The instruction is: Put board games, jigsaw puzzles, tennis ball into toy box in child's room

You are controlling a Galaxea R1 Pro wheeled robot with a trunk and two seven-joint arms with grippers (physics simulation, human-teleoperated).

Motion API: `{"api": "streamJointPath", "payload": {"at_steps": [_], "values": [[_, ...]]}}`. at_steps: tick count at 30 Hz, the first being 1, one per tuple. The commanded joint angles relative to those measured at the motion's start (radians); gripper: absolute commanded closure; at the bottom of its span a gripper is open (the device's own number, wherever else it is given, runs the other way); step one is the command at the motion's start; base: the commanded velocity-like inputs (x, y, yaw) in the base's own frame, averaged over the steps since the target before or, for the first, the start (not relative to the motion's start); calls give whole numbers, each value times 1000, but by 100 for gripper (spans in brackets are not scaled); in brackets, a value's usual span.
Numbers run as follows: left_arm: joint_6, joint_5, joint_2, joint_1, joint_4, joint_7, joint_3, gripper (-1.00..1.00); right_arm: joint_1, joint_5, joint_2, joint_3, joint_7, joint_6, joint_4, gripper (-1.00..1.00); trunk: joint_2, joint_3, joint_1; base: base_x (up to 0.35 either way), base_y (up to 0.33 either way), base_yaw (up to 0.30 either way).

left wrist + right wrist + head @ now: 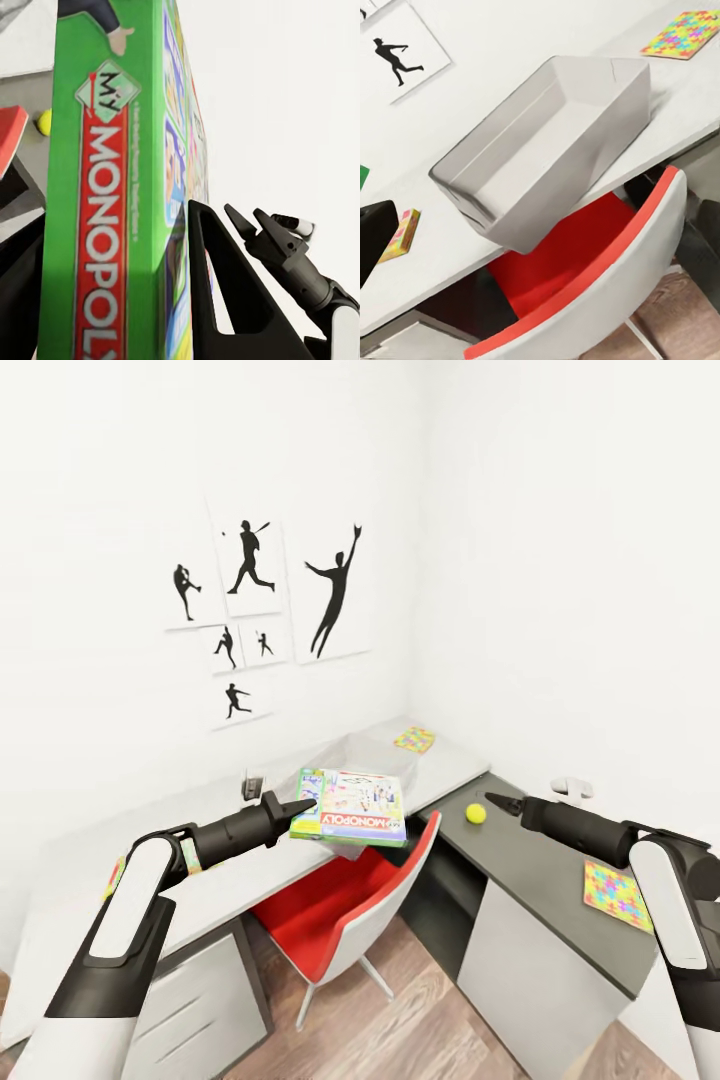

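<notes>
The left claw (pixel 306 806) was clenched on the large green-edged "MY MONOPOLY" board game box (pixel 352 807), holding it beside the pale grey flared-rim toy box (pixel 547 142) on the light grey bench (pixel 90 860). The right claw (pixel 495 801) hovered near the small yellow-green tennis ball (pixel 476 813); I cannot tell its grip.

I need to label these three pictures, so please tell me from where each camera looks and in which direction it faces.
Head view: high up, looking down at the table; both arms show, the left end effector holding the Monopoly box.
Left wrist view: along the fingers, the same box close up.
Right wrist view: toward the toy box and red chair, also in the head view.
</notes>
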Motion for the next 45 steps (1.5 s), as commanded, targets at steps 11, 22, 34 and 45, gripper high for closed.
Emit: {"api": "streamJointPath", "payload": {"at_steps": [11, 22, 34, 45], "values": [[1, 16, 0, -1, 1, 6, -1, 100, -1, 8, 0, -2, 10, 4, -1, -100, -2, -2, 1, 0, 0, 292], [1, 17, 0, -1, 0, 6, 8, 100, -1, 8, 0, -1, 10, 2, -1, -100, -2, -2, 1, 0, 0, 291], [1, 17, -3, 13, -1, 5, 52, 100, -1, 8, 0, -1, 10, 1, -1, -100, -2, -2, 1, 37, -34, 293], [1, 16, -7, 16, -1, 6, 54, 100, -1, 8, 0, -1, 10, 1, -1, -100, -2, -2, 1, 95, -87, 294]]}}
